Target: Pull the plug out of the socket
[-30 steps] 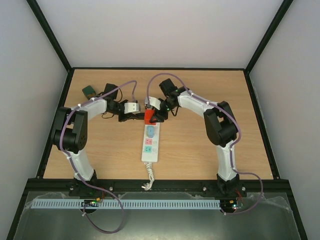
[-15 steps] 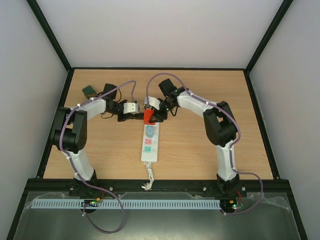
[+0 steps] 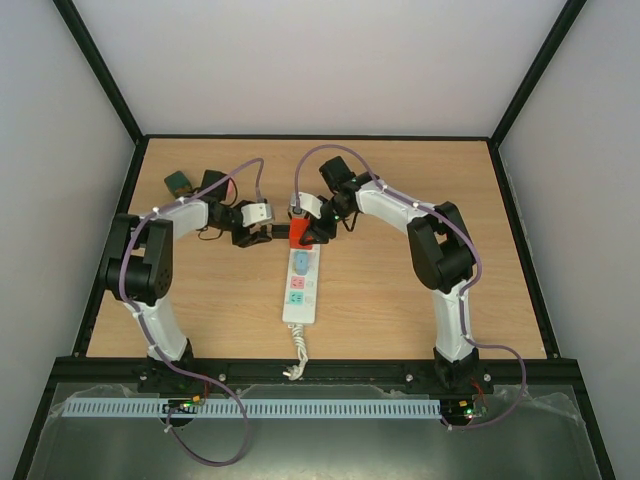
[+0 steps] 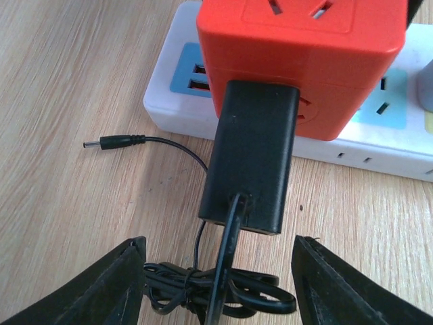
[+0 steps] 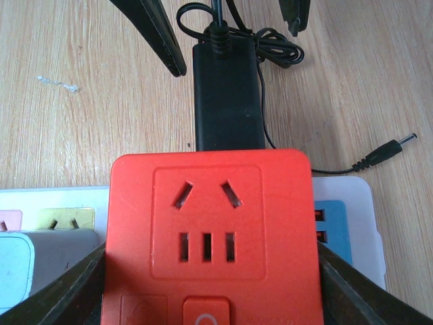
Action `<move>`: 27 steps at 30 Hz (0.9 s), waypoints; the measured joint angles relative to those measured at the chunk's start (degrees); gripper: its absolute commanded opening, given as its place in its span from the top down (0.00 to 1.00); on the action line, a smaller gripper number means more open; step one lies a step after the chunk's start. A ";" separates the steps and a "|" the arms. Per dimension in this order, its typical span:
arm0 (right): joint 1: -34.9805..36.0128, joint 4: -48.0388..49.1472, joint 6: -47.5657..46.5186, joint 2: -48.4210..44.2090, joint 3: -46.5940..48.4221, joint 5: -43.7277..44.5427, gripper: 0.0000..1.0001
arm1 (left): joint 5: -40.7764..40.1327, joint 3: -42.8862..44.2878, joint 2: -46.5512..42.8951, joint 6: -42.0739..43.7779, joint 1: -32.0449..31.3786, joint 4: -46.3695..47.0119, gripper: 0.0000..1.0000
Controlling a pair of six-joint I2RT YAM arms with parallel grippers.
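The white power strip (image 3: 300,290) lies mid-table, its coiled white cord at the near end. A red cube adapter (image 3: 298,233) sits plugged on its far end. A black power plug (image 4: 250,156) sticks out of the cube's left side; its bundled black cord (image 4: 203,288) lies on the wood. My left gripper (image 4: 220,284) is open, its fingers either side of the cord just short of the black plug. My right gripper (image 5: 210,284) is shut on the red cube (image 5: 210,223), fingers on both its sides. The black plug (image 5: 226,95) shows beyond the cube.
A loose barrel connector (image 4: 108,143) lies on the wood beside the strip (image 4: 176,95). A pale blue plug (image 5: 13,271) sits in the strip next to the cube. A dark green object (image 3: 178,183) lies back left. Black frame rails edge the table.
My left gripper has shifted slightly to the left, away from the red cube. The right gripper and the cube have not moved.
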 measured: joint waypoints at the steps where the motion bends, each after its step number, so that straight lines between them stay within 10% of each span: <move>1: 0.00 0.00 0.00 0.00 0.00 0.00 0.98 | 0.13 0.00 0.28 -0.42 -0.02 0.22 0.37; 7: -0.02 -0.04 -0.39 0.00 0.00 -0.13 0.98 | 0.42 -0.02 0.90 -2.25 -1.05 2.08 0.43; 15: -0.20 -1.20 -1.36 0.26 0.66 -0.11 0.98 | 0.22 -0.02 2.19 -2.38 -2.38 2.64 0.74; 27: -0.35 -3.32 -2.82 1.25 2.47 -0.07 0.98 | -1.60 4.17 2.45 1.51 -2.54 -4.44 0.80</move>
